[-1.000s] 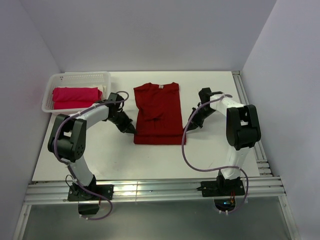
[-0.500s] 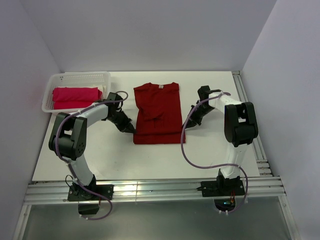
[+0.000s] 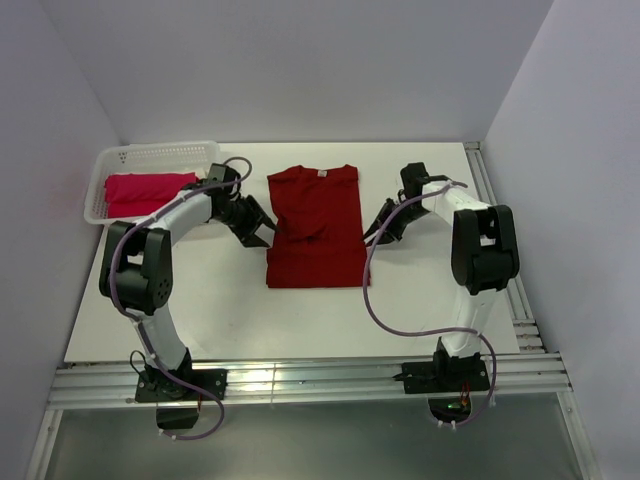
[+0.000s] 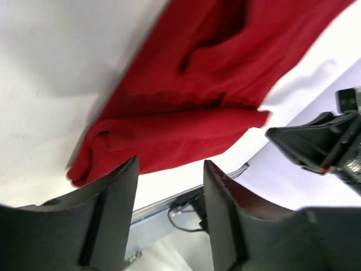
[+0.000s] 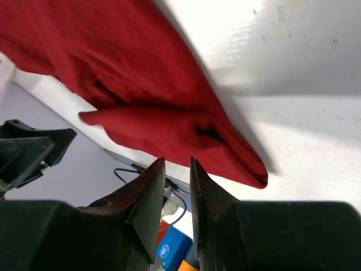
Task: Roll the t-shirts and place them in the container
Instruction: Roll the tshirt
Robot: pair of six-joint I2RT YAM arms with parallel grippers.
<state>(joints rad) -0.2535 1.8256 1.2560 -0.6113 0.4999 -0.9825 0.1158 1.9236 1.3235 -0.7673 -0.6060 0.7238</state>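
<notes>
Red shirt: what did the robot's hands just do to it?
The left gripper and right gripper opened, let go of the dark red shirt at its folded bottom edge and slid farther up the table. The shirt stayed flat; the pink shirt stayed in the basket.

The left arm (image 3: pixel 175 222) stretches forward and bends inward, and the left gripper (image 3: pixel 260 235) sits low with its jaws clearly apart, nothing between them. The right arm (image 3: pixel 478 245) bends inward too; the right gripper (image 3: pixel 374 231) shows only a narrow gap and holds nothing.
</notes>
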